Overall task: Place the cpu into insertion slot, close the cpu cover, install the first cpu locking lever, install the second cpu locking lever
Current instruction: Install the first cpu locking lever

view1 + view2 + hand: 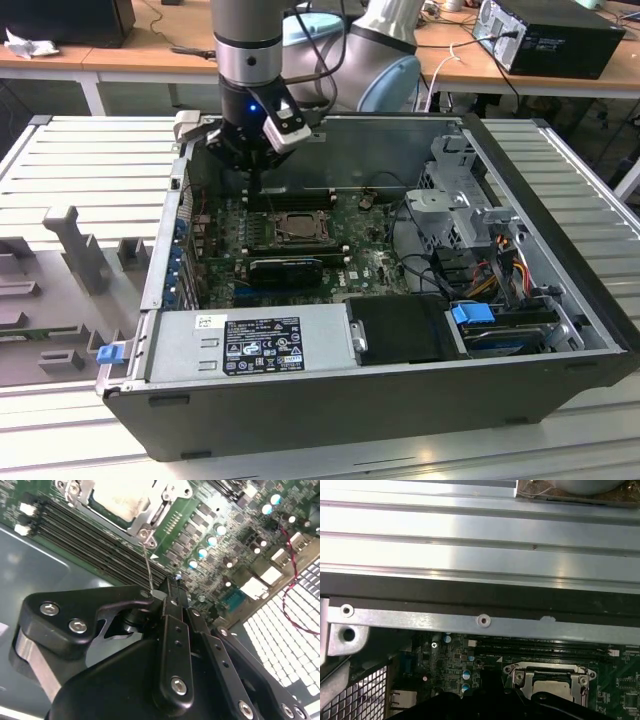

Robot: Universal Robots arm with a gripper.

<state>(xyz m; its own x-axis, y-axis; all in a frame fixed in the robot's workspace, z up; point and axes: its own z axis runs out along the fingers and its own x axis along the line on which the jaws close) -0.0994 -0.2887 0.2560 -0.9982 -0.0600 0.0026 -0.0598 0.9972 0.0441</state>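
Gripper (172, 587), fingers pinched narrow on the thin locking lever (146, 562), could slip off and let it spring back.

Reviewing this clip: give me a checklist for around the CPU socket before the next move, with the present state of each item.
1. cpu in insertion slot: ok, its pale face shows through the frame.
2. cpu cover down: ok, it looks flat in both wrist views.
3. Locking lever latched: not ok, the wire stands up off the socket.
4. Pincer at the lever: ok, its tip meets the wire's free end.
5. Firm grip on the lever: cannot tell.
6. Other lever: cannot tell.
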